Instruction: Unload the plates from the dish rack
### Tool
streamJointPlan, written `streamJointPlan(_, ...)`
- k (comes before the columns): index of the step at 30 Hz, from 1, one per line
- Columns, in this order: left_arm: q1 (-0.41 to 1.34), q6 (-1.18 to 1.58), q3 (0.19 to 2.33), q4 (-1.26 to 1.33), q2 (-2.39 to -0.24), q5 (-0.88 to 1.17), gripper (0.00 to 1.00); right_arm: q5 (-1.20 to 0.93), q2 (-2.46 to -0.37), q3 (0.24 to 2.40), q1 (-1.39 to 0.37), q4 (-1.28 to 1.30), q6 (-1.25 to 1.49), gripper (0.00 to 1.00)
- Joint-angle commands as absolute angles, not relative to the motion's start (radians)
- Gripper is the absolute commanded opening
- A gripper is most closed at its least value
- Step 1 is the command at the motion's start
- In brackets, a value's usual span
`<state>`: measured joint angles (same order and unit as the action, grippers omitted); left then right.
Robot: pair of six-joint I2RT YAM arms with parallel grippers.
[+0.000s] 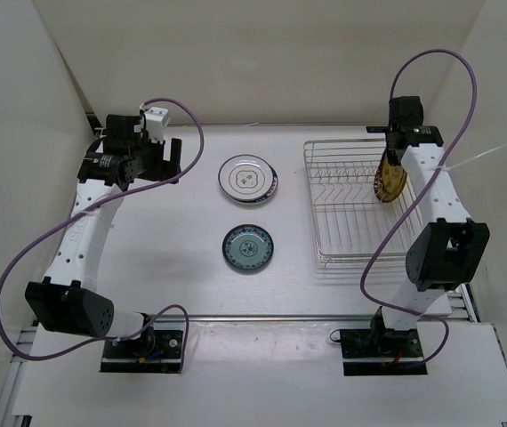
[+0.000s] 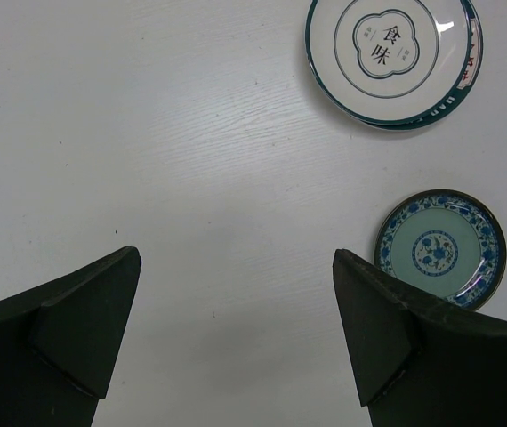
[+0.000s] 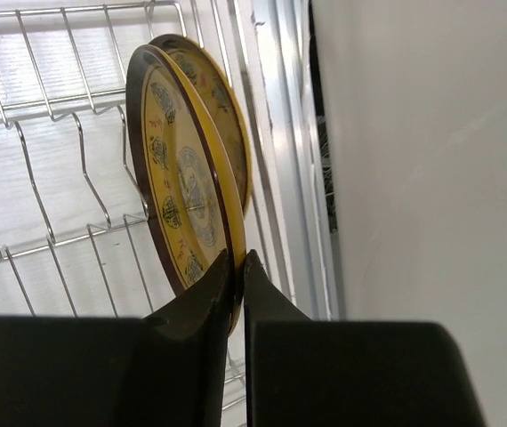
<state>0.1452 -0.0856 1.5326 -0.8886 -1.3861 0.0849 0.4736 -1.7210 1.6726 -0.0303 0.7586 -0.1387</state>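
The silver wire dish rack stands at the right; it also shows in the right wrist view. A glossy gold plate with a dark rim stands on edge at the rack's right side. My right gripper is shut on that plate's rim; in the right wrist view the fingers pinch the gold plate. A teal patterned plate lies flat on the table. A dark-blue-rimmed white plate tops a small stack behind it. My left gripper is open and empty above bare table.
The left wrist view shows the stack, with a red-marked rim peeking out beneath, and the teal plate. White walls enclose the table on the left, back and right. The rack's right side is close to the table's metal edge rail.
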Motion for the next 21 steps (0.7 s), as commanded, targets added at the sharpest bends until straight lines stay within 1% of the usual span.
streamJointPlan(1, 0.141, -0.084, 1.543, -0.873, -1.388, 0.066, 1.0, 0.486, -1.637, 1.698, -0.07, 0.724, -0.147, 0.0)
streamJointPlan(7, 0.15, -0.097, 1.499, -0.767, -1.397, 0.126, 1.0, 0.561, -1.568, 1.755, -0.141, 0.744, -0.189, 0.0)
streamJointPlan(10, 0.169, -0.106, 1.531, -0.724, -1.445, 0.17, 1.0, 0.586, -1.548, 1.827, -0.175, 0.778, -0.189, 0.0)
streamJointPlan(12, 0.169, -0.106, 1.563, -0.697, -1.472, 0.248, 1.0, 0.586, -1.536, 1.854, -0.189, 0.807, -0.189, 0.0)
streamJointPlan(14, 0.178, -0.081, 1.603, -0.67, -1.505, 0.38, 1.0, 0.546, -1.51, 1.855, -0.202, 0.818, -0.164, 0.0)
streamJointPlan(16, 0.221, -0.06, 1.627, -0.638, -1.537, 0.519, 1.0, 0.426, -1.47, 1.824, -0.202, 0.83, -0.14, 0.0)
streamJointPlan(17, 0.241, -0.06, 1.656, -0.638, -1.548, 0.561, 1.0, 0.25, -1.457, 1.81, -0.202, 0.842, -0.14, 0.0)
streamJointPlan(18, 0.261, -0.06, 1.672, -0.629, -1.558, 0.604, 1.0, 0.122, -1.43, 1.777, -0.18, 0.842, -0.152, 0.0)
streamJointPlan(19, 0.282, -0.06, 1.687, -0.629, -1.581, 0.674, 1.0, 0.012, -1.419, 1.761, -0.179, 0.842, -0.167, 0.0)
streamJointPlan(21, 0.351, -0.046, 1.712, -0.595, -1.591, 0.719, 1.0, -0.186, -1.407, 1.752, -0.179, 0.882, -0.205, 0.0)
